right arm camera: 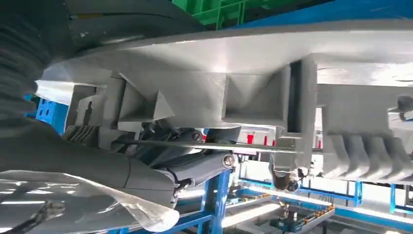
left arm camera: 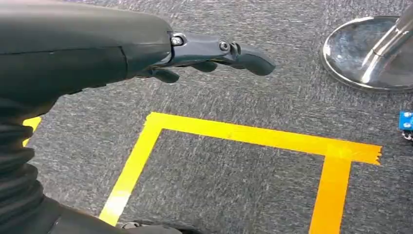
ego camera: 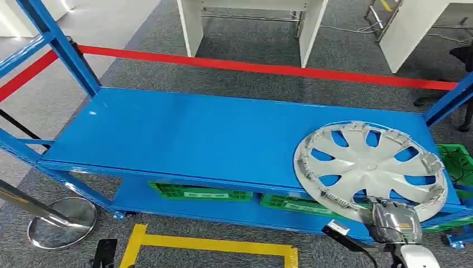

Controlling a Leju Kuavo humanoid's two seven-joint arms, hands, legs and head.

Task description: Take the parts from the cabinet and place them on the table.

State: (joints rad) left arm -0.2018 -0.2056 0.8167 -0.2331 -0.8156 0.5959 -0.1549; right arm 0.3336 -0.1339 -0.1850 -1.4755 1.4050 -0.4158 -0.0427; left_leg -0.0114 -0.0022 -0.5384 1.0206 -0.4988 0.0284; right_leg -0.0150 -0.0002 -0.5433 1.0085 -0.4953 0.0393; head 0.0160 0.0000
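Head view: the hubcap (ego camera: 369, 170) lies flat at lower right of the frame on the blue shelf (ego camera: 195, 134), its near rim overhanging the edge. The right robot hand (ego camera: 395, 222) sits directly below that rim, gripping it; this arm is nearer.

Left wrist view: the left robot hand (left arm camera: 214, 53) hangs empty, fingers loosely spread, above grey carpet and yellow floor tape (left arm camera: 234, 134).

Right wrist view: dark fingers (right arm camera: 195, 165) clasp the hubcap's ribbed underside (right arm camera: 253, 97). Green crates (ego camera: 201, 192) occupy the lower shelf.

I see the hubcap (ego camera: 371, 169) on the shelf (ego camera: 195, 137) at lower right, crates (ego camera: 201, 192) beneath, stanchion base (ego camera: 62, 221) lower left.
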